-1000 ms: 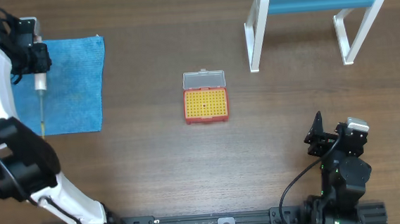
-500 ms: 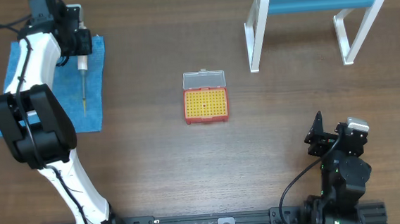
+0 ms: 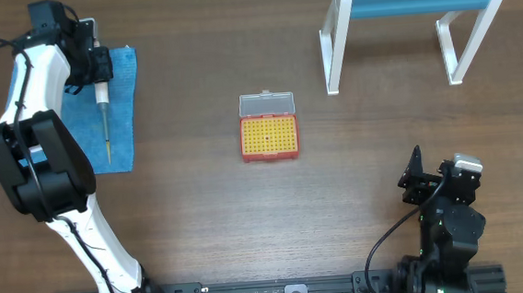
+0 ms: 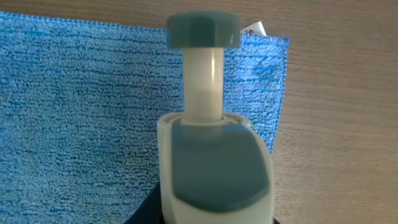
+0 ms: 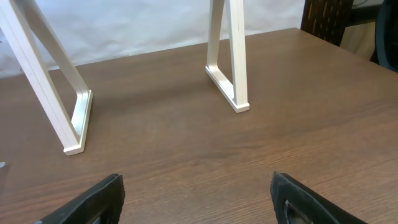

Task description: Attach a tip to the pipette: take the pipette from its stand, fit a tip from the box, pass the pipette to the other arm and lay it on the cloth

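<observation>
The left gripper (image 3: 90, 68) is clamped on the white-and-grey pipette with a yellow tip (image 3: 100, 98), over the blue terry cloth (image 3: 122, 103) at the far-left corner of the brown wooden worktop (image 3: 202, 215). The pipette's long axis runs far to near, with the tip pointing at the near edge. The right gripper (image 5: 199, 204) sits with its fingers spread, towards the near-right corner.

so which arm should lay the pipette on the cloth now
Left. The left gripper holds the pipette over the blue cloth, while the right gripper sits open and empty near its own base.
</observation>
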Robot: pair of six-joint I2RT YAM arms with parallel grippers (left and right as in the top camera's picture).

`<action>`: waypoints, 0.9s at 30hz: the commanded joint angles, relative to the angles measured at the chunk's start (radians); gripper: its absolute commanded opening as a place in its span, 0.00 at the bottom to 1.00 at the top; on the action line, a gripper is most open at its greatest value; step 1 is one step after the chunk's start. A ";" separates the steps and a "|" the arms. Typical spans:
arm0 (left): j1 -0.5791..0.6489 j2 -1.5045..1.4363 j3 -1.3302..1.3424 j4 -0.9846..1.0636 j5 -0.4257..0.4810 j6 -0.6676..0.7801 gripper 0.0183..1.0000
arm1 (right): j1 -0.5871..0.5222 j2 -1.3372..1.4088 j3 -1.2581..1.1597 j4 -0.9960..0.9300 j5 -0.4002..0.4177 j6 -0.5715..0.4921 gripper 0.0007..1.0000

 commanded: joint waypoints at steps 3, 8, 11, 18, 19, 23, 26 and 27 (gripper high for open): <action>-0.002 0.042 0.033 -0.042 -0.031 -0.014 0.01 | 0.006 -0.002 -0.008 0.002 0.009 0.015 0.78; -0.001 0.059 0.033 -0.056 -0.053 -0.018 0.01 | 0.006 -0.002 -0.008 0.002 0.009 0.015 0.78; -0.001 0.076 0.032 -0.064 -0.049 -0.022 0.01 | 0.006 -0.002 -0.008 0.002 0.009 0.015 0.78; 0.000 0.078 0.032 -0.047 -0.053 -0.021 0.01 | 0.006 -0.002 -0.008 0.002 0.009 0.015 0.78; 0.000 0.078 0.032 -0.048 -0.053 -0.021 0.01 | 0.006 -0.002 -0.008 0.002 0.009 0.015 0.78; 0.000 0.078 0.032 -0.056 -0.053 -0.021 0.17 | 0.006 -0.002 -0.008 0.002 0.009 0.015 0.78; 0.000 0.078 0.031 -0.055 -0.053 -0.021 0.26 | 0.006 -0.002 -0.008 0.002 0.009 0.015 0.78; 0.000 0.078 0.031 -0.055 -0.053 -0.021 0.27 | 0.006 -0.002 -0.008 0.002 0.009 0.015 0.78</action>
